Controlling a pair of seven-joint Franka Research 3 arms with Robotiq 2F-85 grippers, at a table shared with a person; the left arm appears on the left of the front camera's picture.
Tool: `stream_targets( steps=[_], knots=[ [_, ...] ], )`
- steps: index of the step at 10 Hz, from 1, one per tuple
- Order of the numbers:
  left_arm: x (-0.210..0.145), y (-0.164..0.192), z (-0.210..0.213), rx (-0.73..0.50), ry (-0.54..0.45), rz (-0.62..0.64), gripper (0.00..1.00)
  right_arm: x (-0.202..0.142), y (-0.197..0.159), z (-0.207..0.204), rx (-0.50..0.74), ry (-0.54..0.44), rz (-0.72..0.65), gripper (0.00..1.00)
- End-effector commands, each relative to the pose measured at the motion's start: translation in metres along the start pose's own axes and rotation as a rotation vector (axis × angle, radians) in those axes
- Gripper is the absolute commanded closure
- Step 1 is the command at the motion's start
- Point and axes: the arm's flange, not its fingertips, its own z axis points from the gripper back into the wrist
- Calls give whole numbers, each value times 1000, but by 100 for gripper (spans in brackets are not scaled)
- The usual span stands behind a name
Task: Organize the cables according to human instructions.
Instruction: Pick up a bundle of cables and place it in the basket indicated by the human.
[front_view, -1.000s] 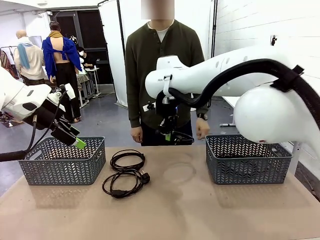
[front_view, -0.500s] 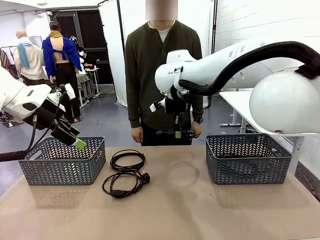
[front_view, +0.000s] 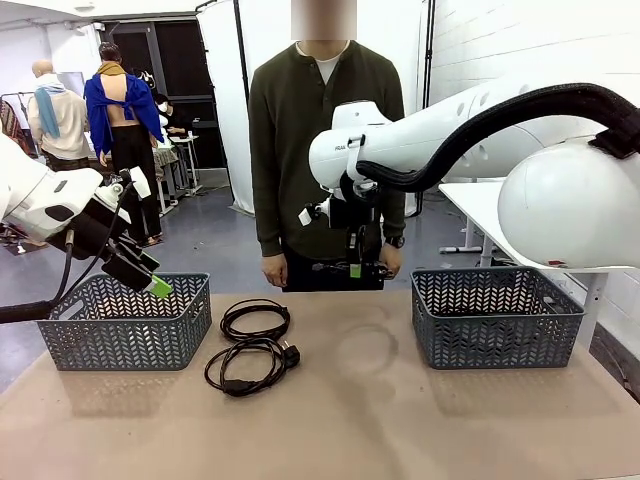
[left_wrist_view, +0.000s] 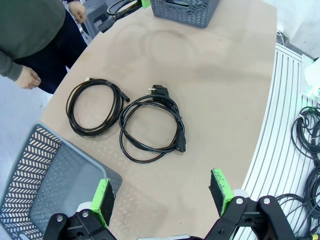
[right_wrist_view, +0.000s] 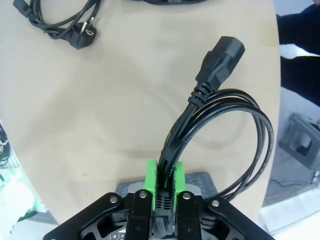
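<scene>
Pads (right_wrist_view: 151, 175) of the right gripper (right_wrist_view: 164, 170) clamp a coiled black power cable (right_wrist_view: 200, 97) near its plug, above the far edge of the tan table (front_view: 400, 420). Carry it high (loops dangle) to clear the rim of the grey lattice plastic basket (front_view: 497, 320) before releasing. Left gripper (left_wrist_view: 161, 196) gapes empty.

A robotics lab: white robot arms (front_view: 450, 130) at a worktable (front_view: 380, 420), partition screen (front_view: 222, 100) behind (painted brick wall (front_view: 480, 50)).

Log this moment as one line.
right gripper: shut on coiled cable, aloft | left gripper: open, by left basket | loose cables: on table
</scene>
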Motion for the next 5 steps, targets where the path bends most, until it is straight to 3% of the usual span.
stream_targets(
  steps=[1, 5],
  knots=[
    [-3, 2, -1, -16, -13, -4, 0, 3, 7, 7, -35, -5, 44, 100],
    [-3, 2, -1, -16, -13, -4, 0, -37, 38, 61, -137, -30, 153, 100]
  ],
)
